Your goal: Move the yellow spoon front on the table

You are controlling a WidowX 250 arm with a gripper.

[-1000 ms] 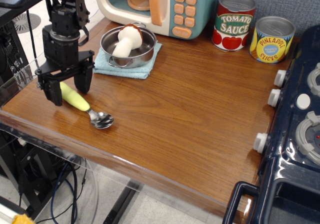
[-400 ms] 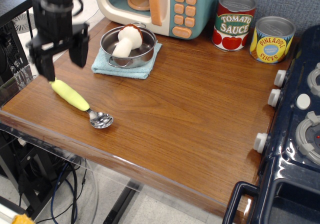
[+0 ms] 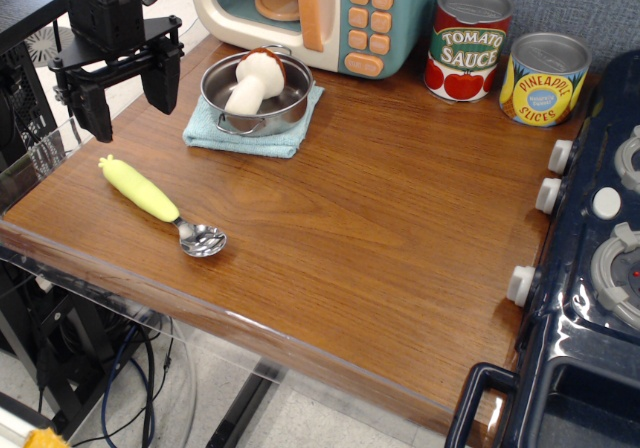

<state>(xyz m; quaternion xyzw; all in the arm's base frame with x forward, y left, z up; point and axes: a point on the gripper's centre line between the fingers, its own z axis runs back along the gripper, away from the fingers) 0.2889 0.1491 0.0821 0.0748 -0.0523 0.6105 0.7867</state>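
1. Yellow spoon (image 3: 150,200) lies flat on the table (image 3: 380,218), down toward the front-left corner, near the clear acrylic edge strip (image 3: 120,298). Its pale handle points back and left; its metal bowl points toward the front edge.

2. Taking the spoon as my landmark: the gripper (image 3: 118,88) hangs above and behind the handle end, well clear of the wood. The steel pot (image 3: 255,96) with the toy mushroom (image 3: 252,78) sits behind and to the right of the spoon on a blue cloth (image 3: 250,136). The toy microwave (image 3: 320,13) is farther back, and the tomato sauce can (image 3: 467,43) and pineapple can (image 3: 543,78) are far to the right, near the dark blue toy stove (image 3: 590,268).

3. My reading of the step: the spoon already rests near the front edge and nothing grips it, so I judge the placing done, or nearly so. If that spot is accepted, I need only lift away without clipping the pot. If it should go farther forward, I would have to come back down over the handle, straddle it and close, mindful of the nearby edge.

4. Fingers (image 3: 160,76): spread wide apart, both black pads pointing downward, with open air between them. They hold nothing and touch nothing; neither the spoon nor the tabletop is in contact.
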